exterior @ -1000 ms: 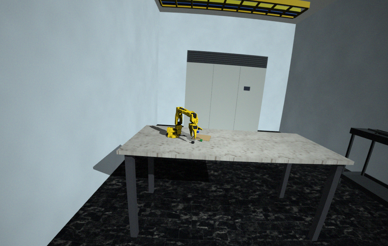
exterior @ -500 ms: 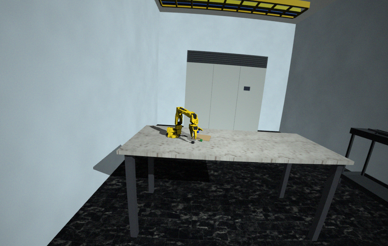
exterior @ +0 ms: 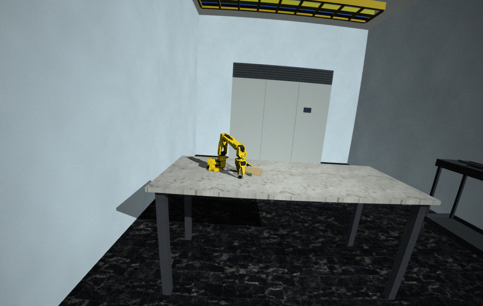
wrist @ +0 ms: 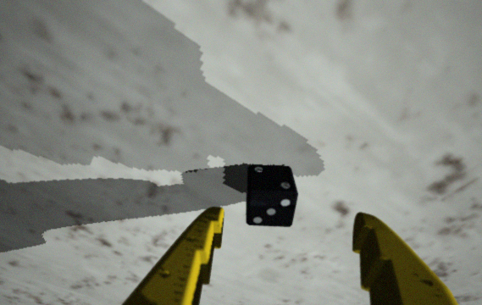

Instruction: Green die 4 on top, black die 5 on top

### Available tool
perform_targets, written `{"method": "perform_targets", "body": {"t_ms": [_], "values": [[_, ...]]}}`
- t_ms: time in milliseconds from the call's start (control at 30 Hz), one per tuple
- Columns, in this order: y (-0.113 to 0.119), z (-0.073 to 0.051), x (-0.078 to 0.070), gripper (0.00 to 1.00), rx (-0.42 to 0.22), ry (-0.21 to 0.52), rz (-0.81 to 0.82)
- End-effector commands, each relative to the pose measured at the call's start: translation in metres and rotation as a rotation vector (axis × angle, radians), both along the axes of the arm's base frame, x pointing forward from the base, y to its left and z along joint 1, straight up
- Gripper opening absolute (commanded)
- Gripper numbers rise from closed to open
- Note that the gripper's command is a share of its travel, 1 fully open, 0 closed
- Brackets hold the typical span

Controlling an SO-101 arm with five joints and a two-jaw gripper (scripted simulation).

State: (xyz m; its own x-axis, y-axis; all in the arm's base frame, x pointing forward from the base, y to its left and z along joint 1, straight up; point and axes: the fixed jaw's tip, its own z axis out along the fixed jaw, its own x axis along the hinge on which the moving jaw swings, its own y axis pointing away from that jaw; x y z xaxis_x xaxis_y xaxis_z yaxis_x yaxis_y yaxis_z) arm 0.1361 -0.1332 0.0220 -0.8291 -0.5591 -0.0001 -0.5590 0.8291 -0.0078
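In the wrist view the black die [wrist: 271, 196] lies on the bare marble table top, off the mat, just beyond my fingertips. Its top shows three pips and its far side shows two. My gripper [wrist: 287, 230] is open and empty, its two yellow fingers low over the table with the die ahead of the gap between them. In the exterior view my gripper [exterior: 241, 174] points down at the table beside the green die [exterior: 250, 174], which lies by the near corner of the tan mat [exterior: 255, 171]. The black die is hidden there by my gripper. The blue die is not visible.
The arm's base [exterior: 214, 164] stands at the table's back left. The arm's shadow falls across the table left of the black die. A black cart [exterior: 475, 197] stands to the right of the table.
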Motion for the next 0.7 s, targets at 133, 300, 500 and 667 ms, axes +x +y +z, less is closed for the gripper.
{"method": "perform_targets", "body": {"t_ms": [133, 300, 500, 667], "values": [[-0.0028, -0.0049, 0.0013, 0.25, -0.017, -0.019, 0.003], [-0.0026, -0.0077, 0.0011, 0.25, -0.017, -0.019, 0.003], [-0.0026, -0.0083, 0.0011, 0.25, -0.017, -0.019, 0.003], [-0.0026, -0.0082, 0.0011, 0.25, -0.017, -0.019, 0.003]]}}
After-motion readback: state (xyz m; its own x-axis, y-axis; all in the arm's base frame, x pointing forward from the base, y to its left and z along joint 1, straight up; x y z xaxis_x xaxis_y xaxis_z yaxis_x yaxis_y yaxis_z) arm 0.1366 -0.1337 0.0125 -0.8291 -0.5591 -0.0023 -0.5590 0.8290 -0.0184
